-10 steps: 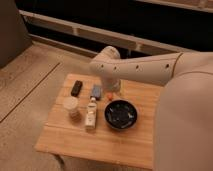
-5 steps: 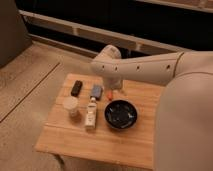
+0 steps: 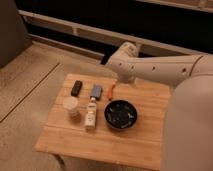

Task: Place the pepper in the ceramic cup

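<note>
Camera view, the only one. Wooden table (image 3: pixel 100 142) on a speckled floor, with a dark wall and pale rails behind it.

The white arm (image 3: pixel 160 70) reaches in from the right, over the table's far edge. The gripper (image 3: pixel 117 83) hangs below the arm's bend, pointing down at the back of the table. Its fingers stand apart, with nothing seen between them.

The pepper (image 3: pixel 111 92) lies on the tabletop below the gripper and to its left, slim and orange-red. I cannot tell whether they touch.

- Blue item (image 3: pixel 96 91) just left of the pepper.
- Black block (image 3: pixel 76 88) further left.
- Cup (image 3: pixel 71 106) upright on the left side of the table, well apart from the pepper.
- White bottle (image 3: pixel 91 112) just right of the cup.
- Black bowl (image 3: pixel 120 114) in front of the pepper, near the table's middle.
</note>
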Action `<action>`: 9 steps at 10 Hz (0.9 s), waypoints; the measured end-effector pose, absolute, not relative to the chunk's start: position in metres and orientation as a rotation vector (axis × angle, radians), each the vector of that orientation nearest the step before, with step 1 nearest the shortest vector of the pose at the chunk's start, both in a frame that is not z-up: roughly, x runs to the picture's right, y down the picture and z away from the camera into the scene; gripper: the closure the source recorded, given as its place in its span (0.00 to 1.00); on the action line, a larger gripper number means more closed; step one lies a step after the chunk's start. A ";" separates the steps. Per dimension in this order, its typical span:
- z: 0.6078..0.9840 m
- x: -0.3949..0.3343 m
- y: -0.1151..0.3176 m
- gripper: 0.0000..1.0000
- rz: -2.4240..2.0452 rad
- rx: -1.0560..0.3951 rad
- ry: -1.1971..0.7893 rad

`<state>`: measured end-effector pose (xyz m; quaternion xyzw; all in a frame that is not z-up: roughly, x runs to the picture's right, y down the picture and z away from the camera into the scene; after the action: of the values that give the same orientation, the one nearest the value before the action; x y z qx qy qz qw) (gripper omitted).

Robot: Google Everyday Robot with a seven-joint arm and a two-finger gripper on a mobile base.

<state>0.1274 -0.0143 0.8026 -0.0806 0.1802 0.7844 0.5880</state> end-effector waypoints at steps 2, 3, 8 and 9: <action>0.819 0.122 -0.008 0.35 1.838 -0.325 0.359; 0.829 0.115 -0.006 0.35 1.809 -0.413 0.324; 0.876 0.116 0.018 0.35 1.526 -0.638 0.414; 0.890 0.125 0.020 0.35 1.480 -0.647 0.461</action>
<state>0.1252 0.0198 0.8897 -0.2868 0.2042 0.6559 0.6677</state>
